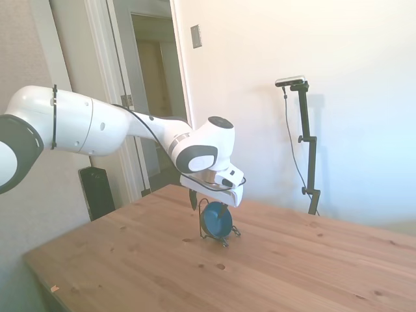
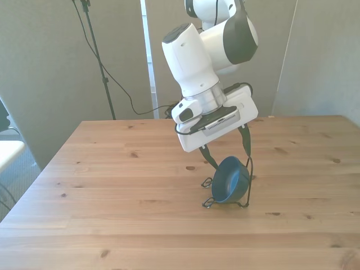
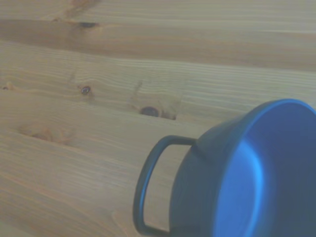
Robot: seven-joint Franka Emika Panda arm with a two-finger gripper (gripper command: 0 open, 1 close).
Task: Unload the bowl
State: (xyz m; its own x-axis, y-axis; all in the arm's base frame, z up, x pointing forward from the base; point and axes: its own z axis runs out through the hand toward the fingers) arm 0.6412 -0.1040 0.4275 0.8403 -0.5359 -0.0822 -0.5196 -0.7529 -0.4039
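The gripper hangs low over the bowl, tilted, its dark fingers spread wide, one on each side of the rim. Nothing held yet; whether a fingertip is touching the rim, I can't tell. The bowl is standing on edge, propped in the thin black wire rack, open side turned toward the front view's left. Up close in the wrist view, there's the blue rim and a loop of the rack wire against the pine worktop. By my read, this is the approach-to-grasp step: bowl not yet unloaded. Next move calls for settling a little lower, pinching the rim squarely, then lifting straight out so the light rack doesn't come along or tip.
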